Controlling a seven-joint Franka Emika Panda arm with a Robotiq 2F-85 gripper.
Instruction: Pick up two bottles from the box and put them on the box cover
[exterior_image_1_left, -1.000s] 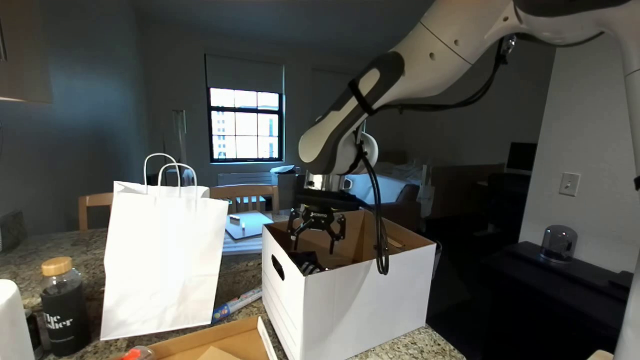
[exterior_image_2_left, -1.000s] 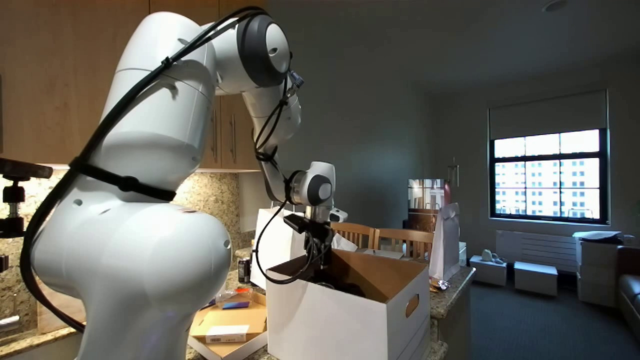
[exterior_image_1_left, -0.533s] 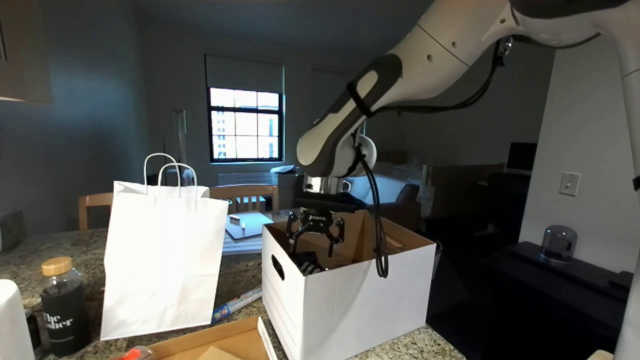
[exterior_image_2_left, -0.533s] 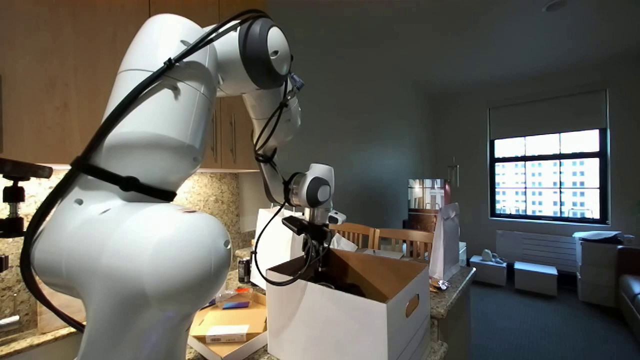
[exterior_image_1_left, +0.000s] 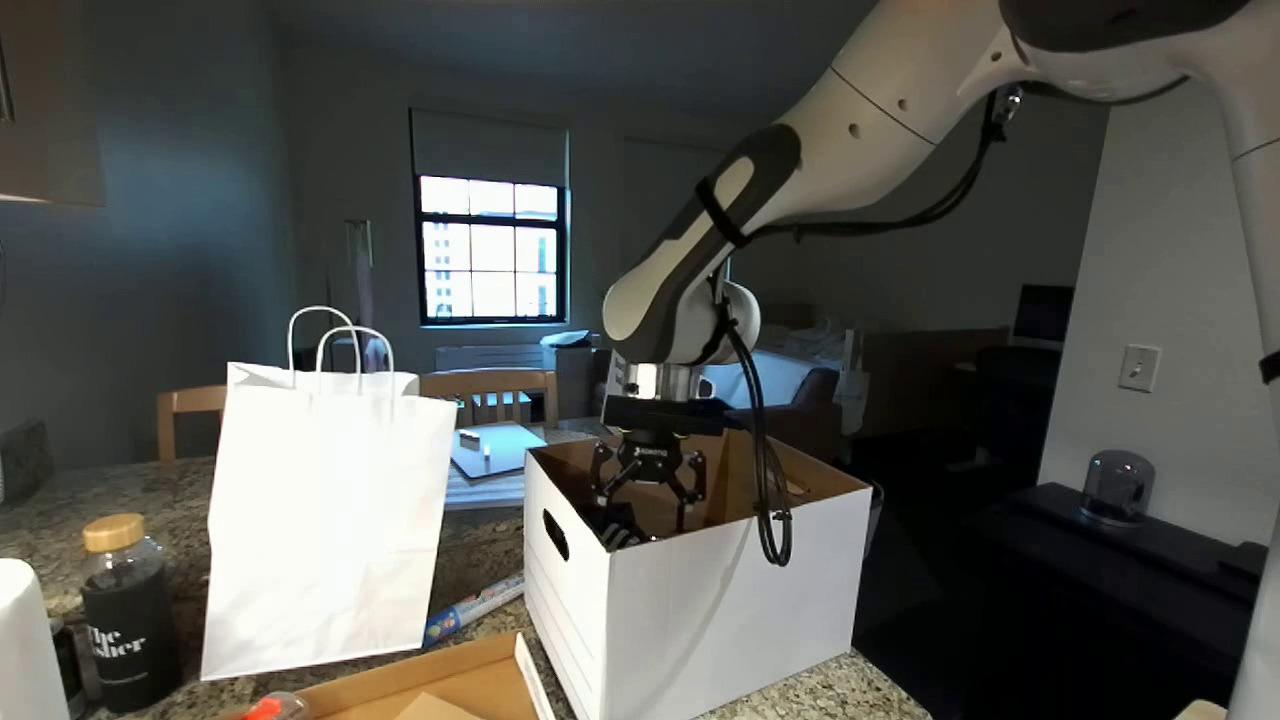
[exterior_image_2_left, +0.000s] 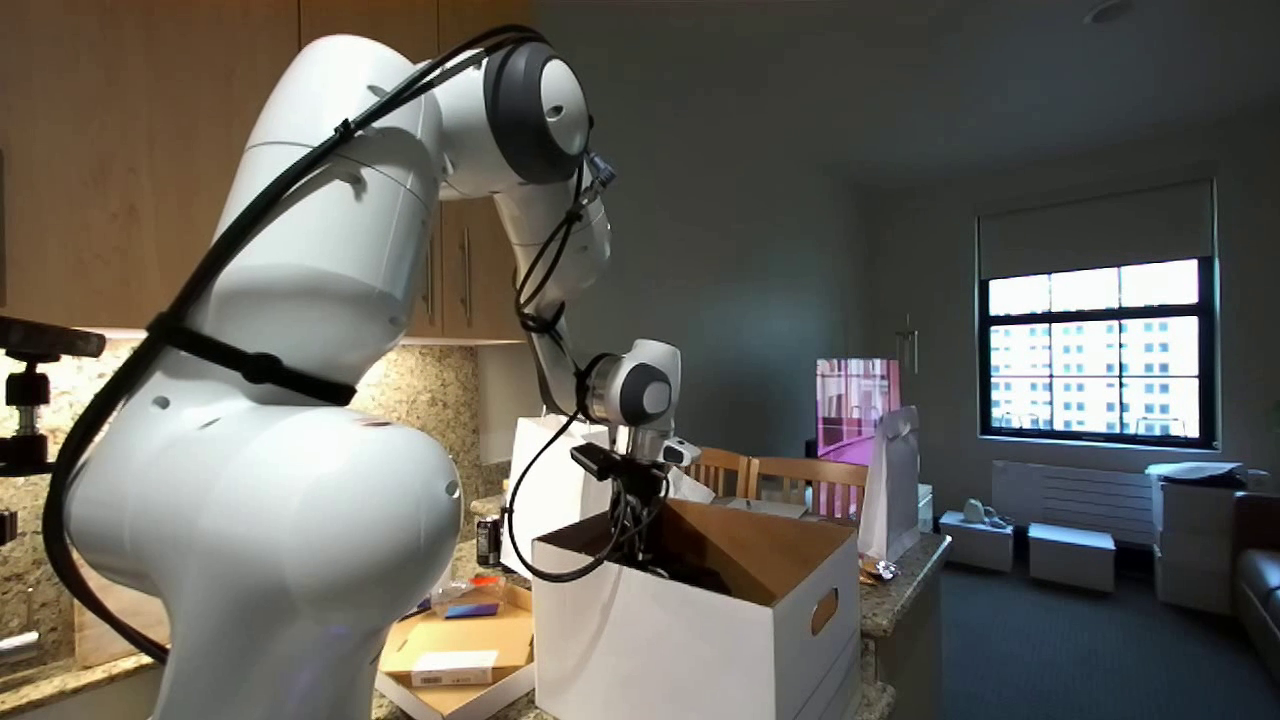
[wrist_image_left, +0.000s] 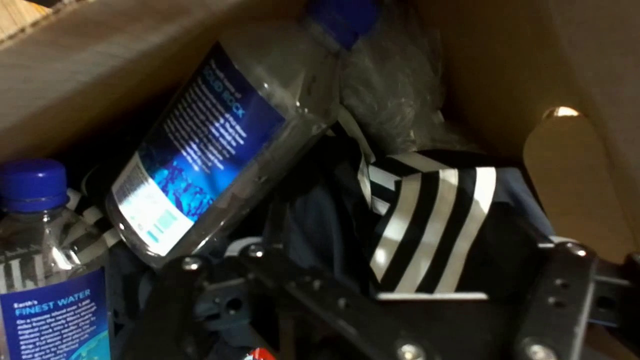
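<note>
The large white box (exterior_image_1_left: 740, 600) with brown inner walls stands on the counter. My gripper (exterior_image_1_left: 643, 510) points down into its opening, jaws spread wide with nothing gripped. Looking inside with the wrist view, I find a clear bottle (wrist_image_left: 215, 145) with a blue cap and blue label leaning diagonally against a wall. A second blue-capped bottle (wrist_image_left: 55, 320) stands at the left edge, partly cut off. Both lie to the left of and beyond the space between my fingers. The box cover (exterior_image_2_left: 505, 697), a shallow tray with a brown inside, rests on the counter beside the box.
Black cloth with white stripes (wrist_image_left: 430, 230) and crumpled clear plastic (wrist_image_left: 395, 90) fill more of the box. A flat cardboard piece (exterior_image_2_left: 440, 640) lies in the cover. A white paper bag (exterior_image_1_left: 325, 530), a patterned tube (exterior_image_1_left: 480, 607) and a wood-capped flask (exterior_image_1_left: 130, 630) stand nearby.
My gripper has come lower into the box in both exterior views. Its jaws stay spread, and the box and cover have not moved.
</note>
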